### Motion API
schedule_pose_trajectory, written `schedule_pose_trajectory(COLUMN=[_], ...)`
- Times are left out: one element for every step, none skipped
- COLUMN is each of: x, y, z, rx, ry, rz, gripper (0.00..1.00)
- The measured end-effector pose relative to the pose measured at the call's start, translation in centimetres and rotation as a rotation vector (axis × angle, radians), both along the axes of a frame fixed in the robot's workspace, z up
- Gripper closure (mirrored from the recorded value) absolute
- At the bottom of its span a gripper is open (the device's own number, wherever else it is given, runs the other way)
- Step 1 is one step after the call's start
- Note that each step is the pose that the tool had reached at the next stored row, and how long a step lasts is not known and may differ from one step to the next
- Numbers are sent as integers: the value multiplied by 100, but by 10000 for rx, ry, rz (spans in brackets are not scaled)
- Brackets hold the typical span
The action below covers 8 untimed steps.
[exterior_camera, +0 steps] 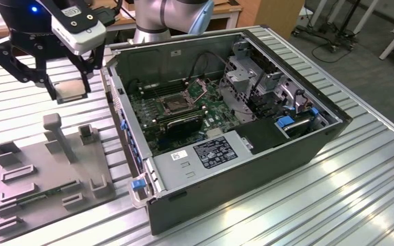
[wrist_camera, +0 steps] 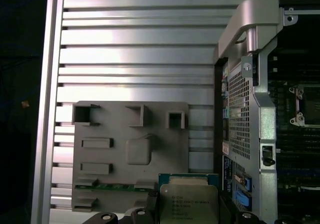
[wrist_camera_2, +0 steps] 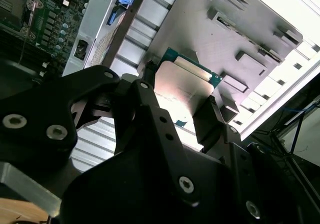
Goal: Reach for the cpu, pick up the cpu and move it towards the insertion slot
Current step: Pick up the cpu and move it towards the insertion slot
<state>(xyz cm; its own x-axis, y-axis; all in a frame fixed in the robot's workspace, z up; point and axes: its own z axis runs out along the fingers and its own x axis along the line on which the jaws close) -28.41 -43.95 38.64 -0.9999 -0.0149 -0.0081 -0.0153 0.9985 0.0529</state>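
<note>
The cpu (exterior_camera: 71, 90), a thin square chip with a silvery top face, hangs in the air with my gripper (exterior_camera: 69, 95) shut on its two opposite edges. It is above the slatted table, at the exterior view's left of the open computer case (exterior_camera: 252, 148). Both wrist views show the cpu (wrist_camera_2: 182, 92) (wrist_camera: 189, 204) between the black fingers (wrist_camera_2: 212, 114), over the grey fixture plate (wrist_camera: 115, 154). The insertion slot (exterior_camera: 176, 104), a square socket with a metal frame, sits on the green board inside the case, well apart from the cpu. It also appears in the first wrist view as the insertion slot (wrist_camera: 306, 104).
The grey fixture plate (exterior_camera: 46, 174) with raised holders lies on the table below the gripper. A green memory stick (exterior_camera: 39, 195) rests in it. The case's near wall (exterior_camera: 118, 102) stands between the cpu and the socket. Drive cages (exterior_camera: 252, 82) and a power supply (exterior_camera: 204, 154) fill the case's other parts.
</note>
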Motion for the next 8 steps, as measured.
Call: schedule_pose_trajectory(x=[7, 15, 22, 29, 37, 45, 53, 59], y=[0, 0, 0, 0, 0, 0, 0, 0], z=[0, -1, -1, -1, -2, -2, -2, -3], rx=[0, 0, 1, 1, 1, 0, 0, 0], ry=[0, 0, -1, -1, -1, 0, 0, 0], rz=[0, 0, 0, 0, 0, 0, 1, 0], gripper=[46, 46, 46, 46, 46, 46, 46, 46])
